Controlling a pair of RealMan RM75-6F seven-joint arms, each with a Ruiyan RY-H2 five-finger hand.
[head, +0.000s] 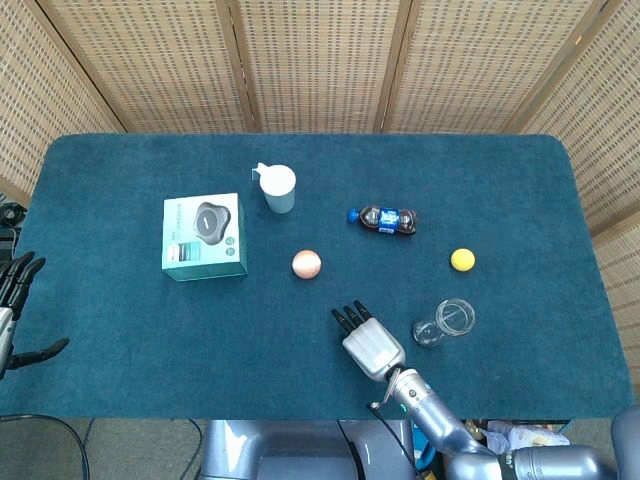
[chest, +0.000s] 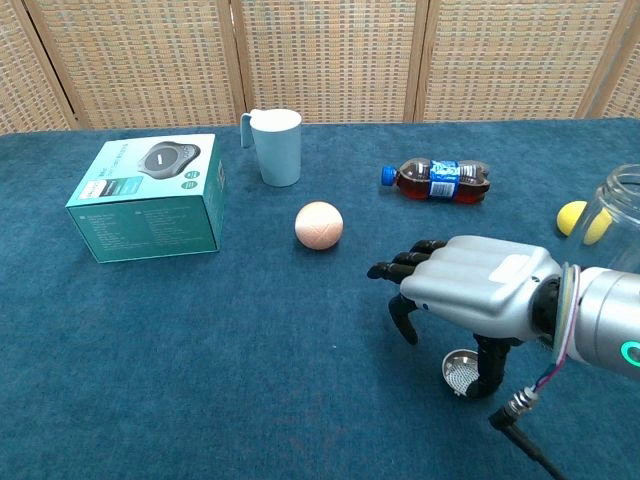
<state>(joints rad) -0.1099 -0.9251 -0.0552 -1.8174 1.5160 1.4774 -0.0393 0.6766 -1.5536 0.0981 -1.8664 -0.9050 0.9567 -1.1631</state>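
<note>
On table (head: 120, 330): two balls (head: 307, 264) (head: 461, 260), one bottle (head: 385, 220).

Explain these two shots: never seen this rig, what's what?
It is a robot with two arms, each ending in a hand with fingers, steered by a person. One picture looks down from the head, the other looks forward from the chest.

The right hand is over the blue table, palm down, fingers spread, holding nothing; a small metal strainer lies just under it. The left hand is at the table's left edge, open.

On the table: a teal box, a pale cup, a pink ball, a bottle on its side, a yellow ball and a clear glass jar.
</note>
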